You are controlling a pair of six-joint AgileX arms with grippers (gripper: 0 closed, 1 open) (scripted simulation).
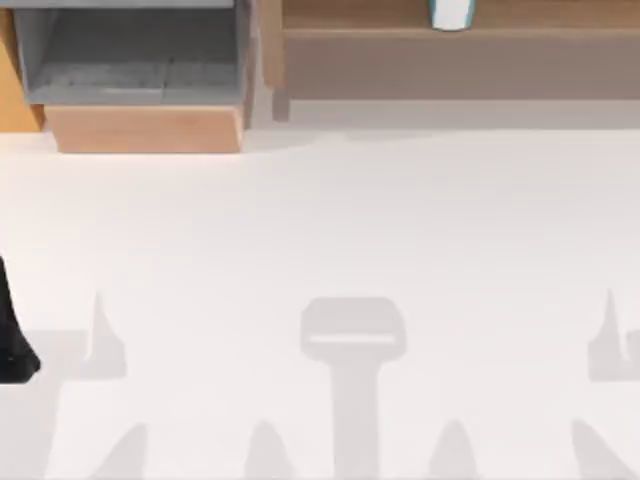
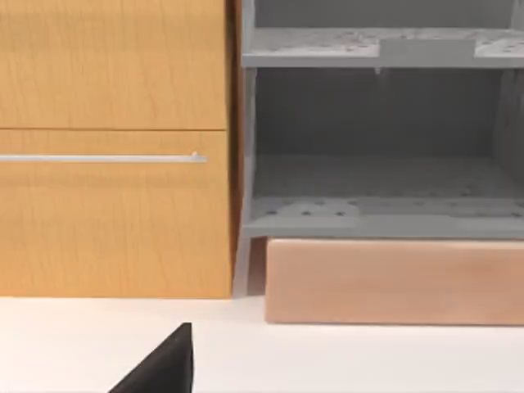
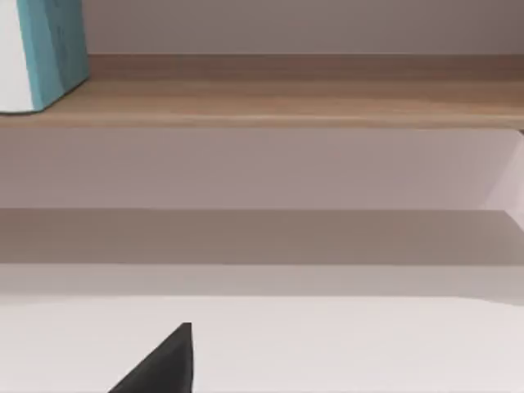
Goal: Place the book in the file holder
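- In front of the left gripper [image 2: 164,368], across a strip of white table [image 2: 368,360], stands the file holder [image 2: 377,221]. Its open side faces this claw and its grey compartments hold nothing.
- The file holder sits on a light tan wooden base [image 2: 393,282], and this base rests on the table, well apart from the claw.
- Just beside the file holder is an orange wooden cabinet [image 2: 115,213] with a thin metal handle [image 2: 98,158]. It is also ahead of the left claw and touches the holder's side.
- Of the left gripper a dark wedge shows low in the left wrist view. I cannot tell if this claw is spread or pressed together.
- In the top view the left arm [image 1: 8,335] is at the left edge of the table [image 1: 350,220], near the front and far from the file holder [image 1: 130,60].
- Ahead of the right gripper [image 3: 164,368] runs the long brown shelf [image 3: 286,106], well apart from it.
- The book [image 3: 53,49] stands upright on the upper board of this shelf, its teal cover and a white face toward the claw. It is far from the right claw and not held.
- For the right claw too, I cannot tell if it is spread or pressed together.
- From above, the book [image 1: 452,12] is on the shelf [image 1: 450,60], at the right of the file holder and apart from it.
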